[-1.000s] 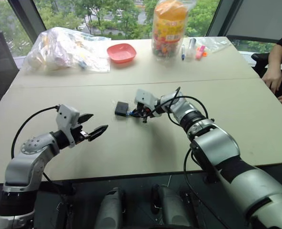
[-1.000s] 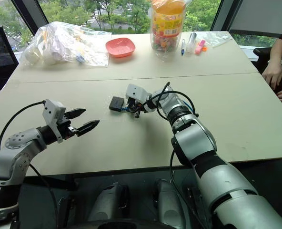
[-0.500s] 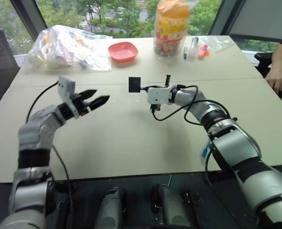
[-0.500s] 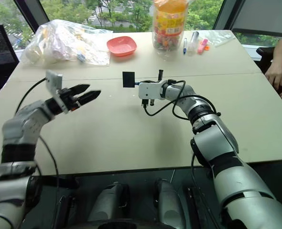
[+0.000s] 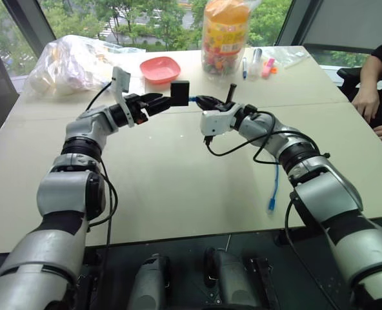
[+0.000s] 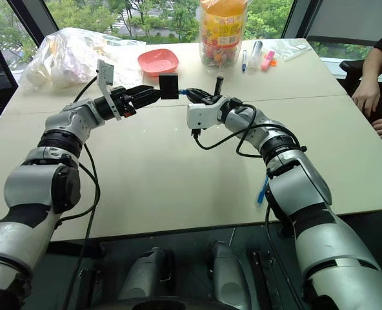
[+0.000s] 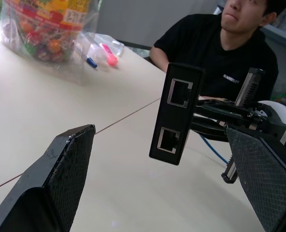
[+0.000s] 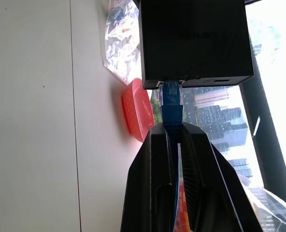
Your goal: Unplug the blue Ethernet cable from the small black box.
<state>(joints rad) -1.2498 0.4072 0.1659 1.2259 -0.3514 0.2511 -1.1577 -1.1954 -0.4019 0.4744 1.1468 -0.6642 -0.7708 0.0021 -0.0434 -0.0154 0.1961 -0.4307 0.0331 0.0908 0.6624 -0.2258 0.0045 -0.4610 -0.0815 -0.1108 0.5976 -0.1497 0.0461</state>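
Aloft, small black box (image 5: 180, 92) between open left gripper (image 5: 157, 102), right gripper (image 5: 202, 101) pinching blue Ethernet cable (image 8: 172, 104)

**Box and cable aloft, plug seated**

I see the small black box (image 5: 180, 91) held up off the counter (image 5: 178, 187), standing on edge, just in front of the red dish (image 5: 160, 68). Its matte face toward the left wrist camera shows two open ports, one above the other. The blue Ethernet cable (image 8: 172, 104) is plugged into the opposite side, its clear plug seated in the port. From the box the thin light-blue cord runs away to my right, and its loose end (image 5: 271, 194) lies on the counter top, well apart from the box.
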